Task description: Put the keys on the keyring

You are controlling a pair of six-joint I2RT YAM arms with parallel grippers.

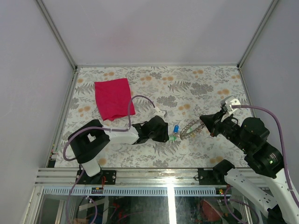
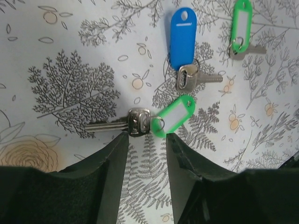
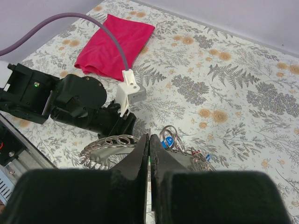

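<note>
Three keys lie on the floral table. A silver key (image 2: 133, 123) with a green tag (image 2: 174, 116) lies just beyond my left gripper (image 2: 145, 138), which is open with only bare table between its fingers. Farther off lie a blue-tagged key (image 2: 182, 38) and another green-tagged key (image 2: 241, 24). The grey jagged keyring (image 1: 190, 128) lies right of the keys, carrying several small wire rings (image 3: 114, 140). My right gripper (image 3: 149, 138) is shut on the keyring's near edge, and the keyring shows on both sides of its fingers. From above, the left gripper (image 1: 164, 132) points right at the green tag (image 1: 176, 129).
A magenta cloth (image 1: 113, 98) lies at the back left of the table. Grey walls and a metal frame (image 1: 70, 56) enclose the table. A rail (image 1: 140, 175) runs along the near edge. The left arm's white cable clip (image 3: 130, 93) faces the right wrist camera.
</note>
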